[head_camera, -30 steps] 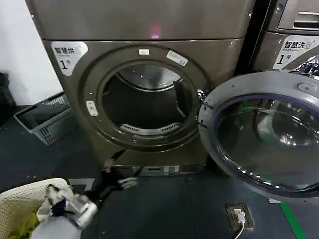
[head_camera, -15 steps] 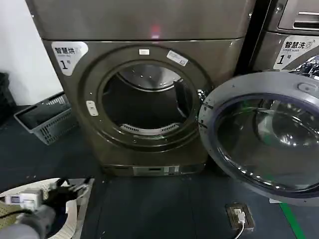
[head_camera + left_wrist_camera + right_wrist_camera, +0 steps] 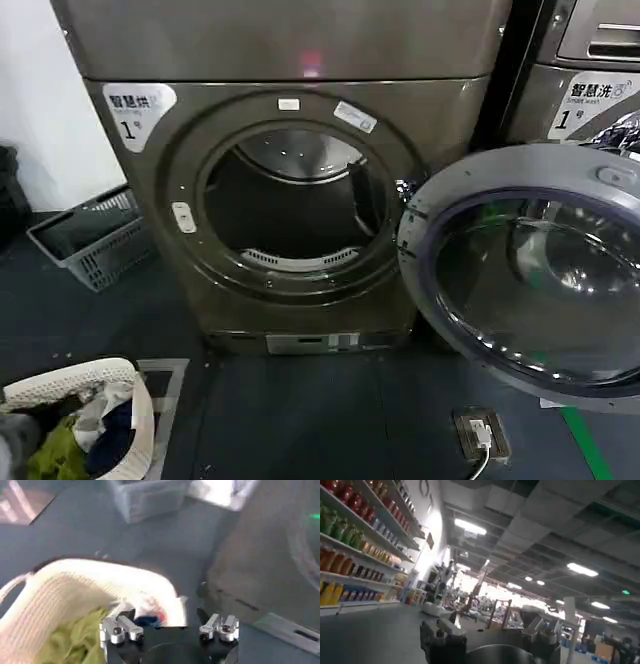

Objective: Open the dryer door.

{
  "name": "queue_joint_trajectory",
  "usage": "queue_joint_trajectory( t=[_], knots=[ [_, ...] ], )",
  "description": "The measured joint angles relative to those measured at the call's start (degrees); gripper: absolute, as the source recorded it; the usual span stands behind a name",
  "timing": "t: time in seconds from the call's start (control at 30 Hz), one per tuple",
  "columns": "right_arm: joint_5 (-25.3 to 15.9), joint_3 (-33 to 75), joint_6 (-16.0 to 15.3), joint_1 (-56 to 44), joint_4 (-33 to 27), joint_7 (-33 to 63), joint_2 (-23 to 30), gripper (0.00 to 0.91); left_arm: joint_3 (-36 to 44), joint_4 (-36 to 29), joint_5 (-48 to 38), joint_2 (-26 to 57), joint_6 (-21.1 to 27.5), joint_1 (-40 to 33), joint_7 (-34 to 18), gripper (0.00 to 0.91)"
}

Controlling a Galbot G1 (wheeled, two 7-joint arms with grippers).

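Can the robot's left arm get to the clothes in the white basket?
Probably yes. The left gripper hangs open just above the white basket, with the green clothes right under it and nothing between them. The dryer door is already swung open, off to the side.

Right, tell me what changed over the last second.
The left arm pulled back from the floor before the dryer, down toward the laundry basket; the left gripper now hangs over it, jaws open. The door stayed wide open; the grey crate kept its place.
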Motion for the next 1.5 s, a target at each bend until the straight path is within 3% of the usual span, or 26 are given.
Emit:
queue_joint_trajectory(
  t=[0.43,0.63,1.5],
  knots=[
    [0.97,-0.41,0.44,0.44,-0.19,-1.44,0.27,0.907,-2.45,12.1,-12.95,1.67,-0.02,-0.86,-4.25,0.907],
    [0.83,-0.43,2.46,0.39,-1.44,-0.85,0.1,0.907,-2.33,12.87,-14.1,1.71,-0.02,-0.75,-4.17,0.907],
    [0.44,-0.42,3.84,0.6,-1.96,-1.12,0.45,0.907,-2.27,12.31,-16.04,1.49,-0.02,0.84,-4.5,0.907]
  ],
)
